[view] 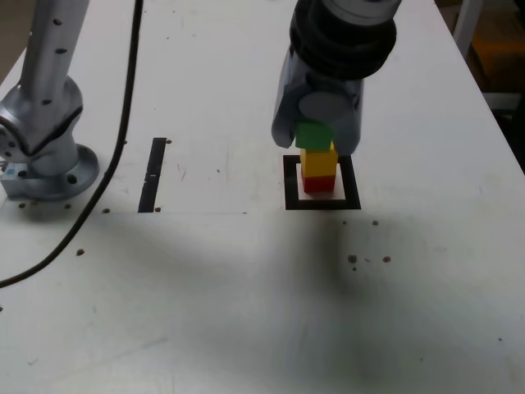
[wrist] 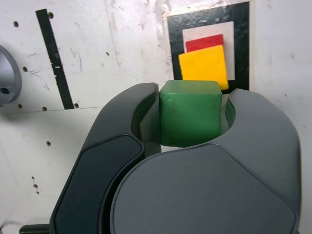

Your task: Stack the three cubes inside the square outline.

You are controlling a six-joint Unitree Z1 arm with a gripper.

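Pincer (wrist: 191, 114) is closed on the green cube (wrist: 190, 113), holding it near the stack, with the yellow cube (wrist: 204, 66) on the red cube (wrist: 204, 43) inside the black square outline (wrist: 175, 48). Yellow sits slightly twisted over red, so an off-centre release or a finger nudge could topple it. Cubes look matte and sharp-edged; pincer fingers are smooth, curved grey shells.
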